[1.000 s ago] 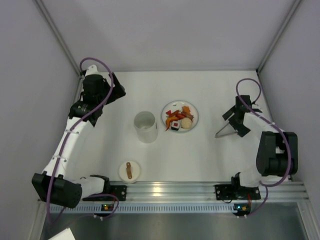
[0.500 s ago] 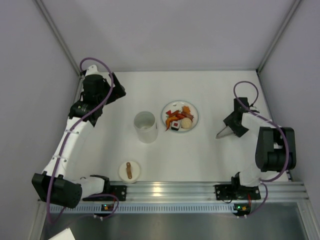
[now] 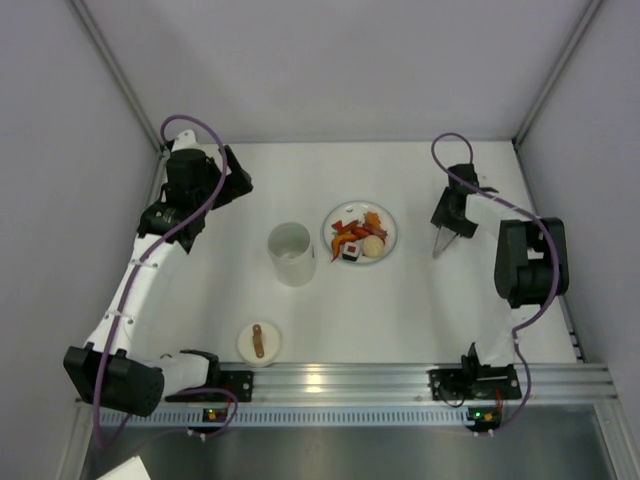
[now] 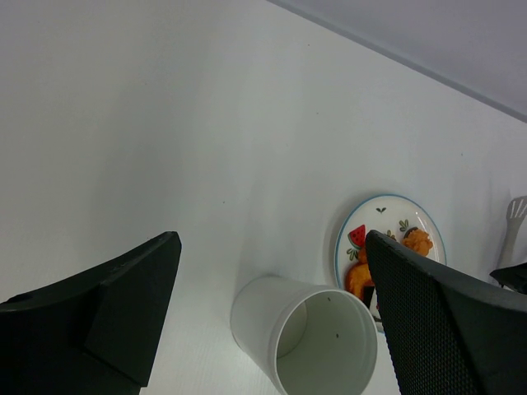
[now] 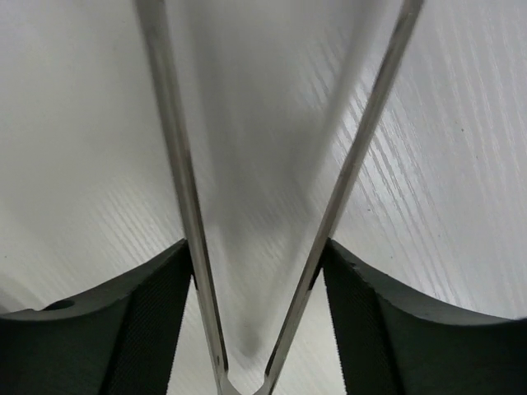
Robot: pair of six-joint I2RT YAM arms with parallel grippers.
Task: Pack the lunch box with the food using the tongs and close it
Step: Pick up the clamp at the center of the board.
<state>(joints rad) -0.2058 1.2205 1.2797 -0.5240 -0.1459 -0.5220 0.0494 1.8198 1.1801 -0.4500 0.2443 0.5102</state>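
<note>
With right end effector (image 5: pixel 257 255) pinching both arms of the tongs (image 5: pixel 176 148) near their joint, keep squeeze light to leave tips apart, then carry toward food (image 3: pixel 358 238) at its left.

The tongs (image 5: pixel 179 164) run off the top edge of the right wrist view, their tips cut off.

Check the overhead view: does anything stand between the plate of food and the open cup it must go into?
Nothing visible does. The cup stands open just left of the plate holding the food, with only a strip of table between. The lid lies nearer the arms' bases, off that path.
</note>
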